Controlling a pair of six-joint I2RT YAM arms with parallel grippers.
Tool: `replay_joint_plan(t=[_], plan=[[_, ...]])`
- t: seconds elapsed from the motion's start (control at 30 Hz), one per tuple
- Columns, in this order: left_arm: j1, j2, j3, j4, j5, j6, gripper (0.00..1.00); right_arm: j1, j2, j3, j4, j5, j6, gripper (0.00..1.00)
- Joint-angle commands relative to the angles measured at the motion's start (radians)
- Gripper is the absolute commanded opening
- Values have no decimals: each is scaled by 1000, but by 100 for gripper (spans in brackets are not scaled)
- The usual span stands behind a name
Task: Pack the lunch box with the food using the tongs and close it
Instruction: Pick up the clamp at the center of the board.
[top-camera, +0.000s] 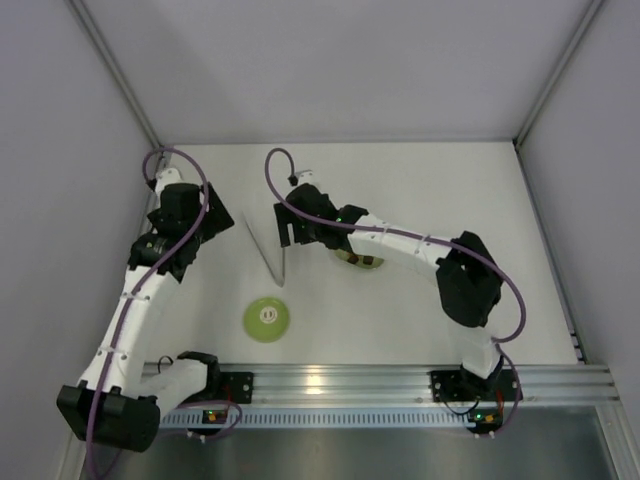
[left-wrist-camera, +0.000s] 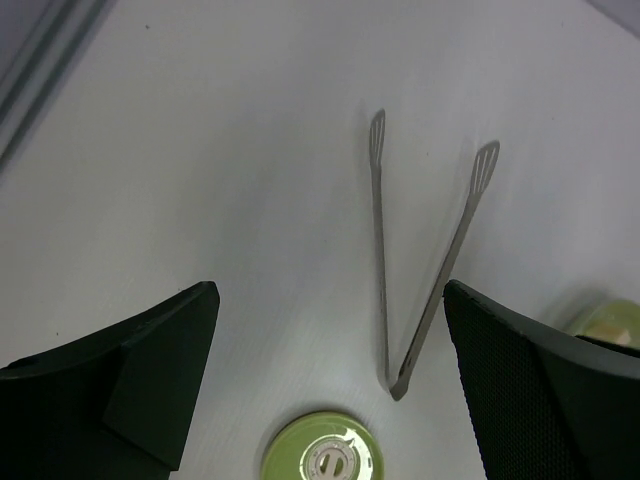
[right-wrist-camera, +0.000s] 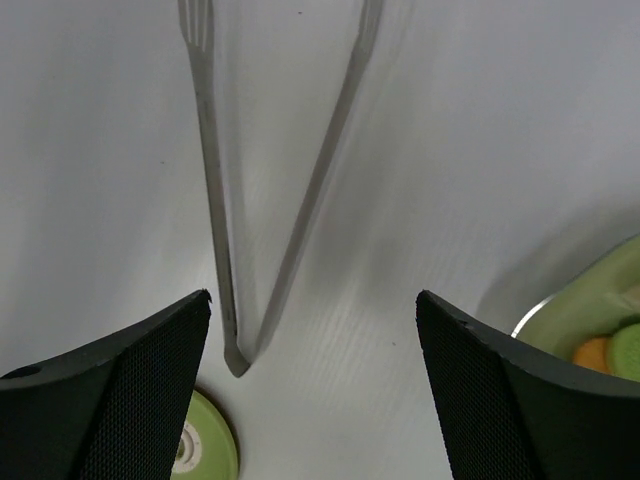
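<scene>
White tabletop (top-camera: 420, 190): long thin silver metal tongs (left-wrist-camera: 383, 260) are laid flat.
Left gripper (left-wrist-camera: 328, 295) and right gripper (right-wrist-camera: 315, 298) are spread, empty.

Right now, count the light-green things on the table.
2. The lid lies by the tongs' joined end; the dish sits right of the tongs, mostly under the right arm. Others may be hidden.

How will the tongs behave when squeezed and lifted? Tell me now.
The tongs look thin and springy, so both sides would probably flex together under a squeeze. The smooth bare metal may slip in a grip. Lying flat on the table, they likely slide rather than roll if nudged.
</scene>
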Motion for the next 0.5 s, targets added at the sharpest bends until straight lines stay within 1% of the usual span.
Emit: replay_joint_plan(t=[0.0,0.1,0.17,0.37,0.47], plan=[[42,19,77,-34,-103,-62,99,51,73,131,-29,7,26,83],[86,20,73,-28,-60,-91,99,81,136,198,-37,19,30,83],[117,15,51,-3,-6,-99,99,91,182,244,-48,36,33,83],[141,32,47,37,78,-100,99,122,276,316,-77,46,38,85],[146,30,39,43,89,-99,99,134,310,336,-98,77,41,86]])
